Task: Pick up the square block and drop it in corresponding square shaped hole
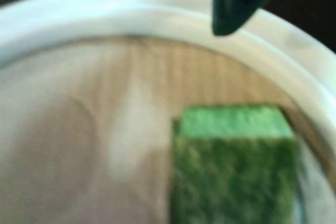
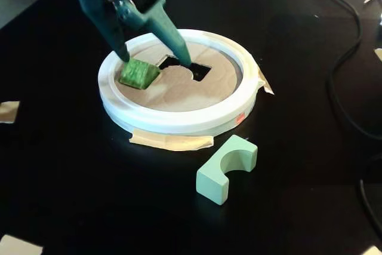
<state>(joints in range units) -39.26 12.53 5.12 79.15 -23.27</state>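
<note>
Block (image 1: 233, 166) filled the lower right of the wrist view: green, blurred, lying on the brown cardboard lid (image 1: 79, 129) inside the white ring (image 1: 131, 9). One dark finger (image 1: 236, 1) of the end effector poked in from the top edge, clear of the block. No hole was visible in this view.

Fixed view: block (image 2: 138, 74) sat tilted on the lid (image 2: 191, 97), at the left edge of the cutout (image 2: 200, 71), not through it. End effector (image 2: 156, 61) was spread apart, one tip just behind the block, the other down at the cutout; whether either tip touched the block I couldn't tell. Ring (image 2: 179, 120) was taped to the black worktop (image 2: 89, 195). A pale green arch-shaped piece (image 2: 228, 168) lay on the worktop in front of the ring, untouched.

Judgement: block had been carried to the lid and let go, but the drop wasn't done. Left: nudge or regrasp, square it to the opening, let it fall.
</note>
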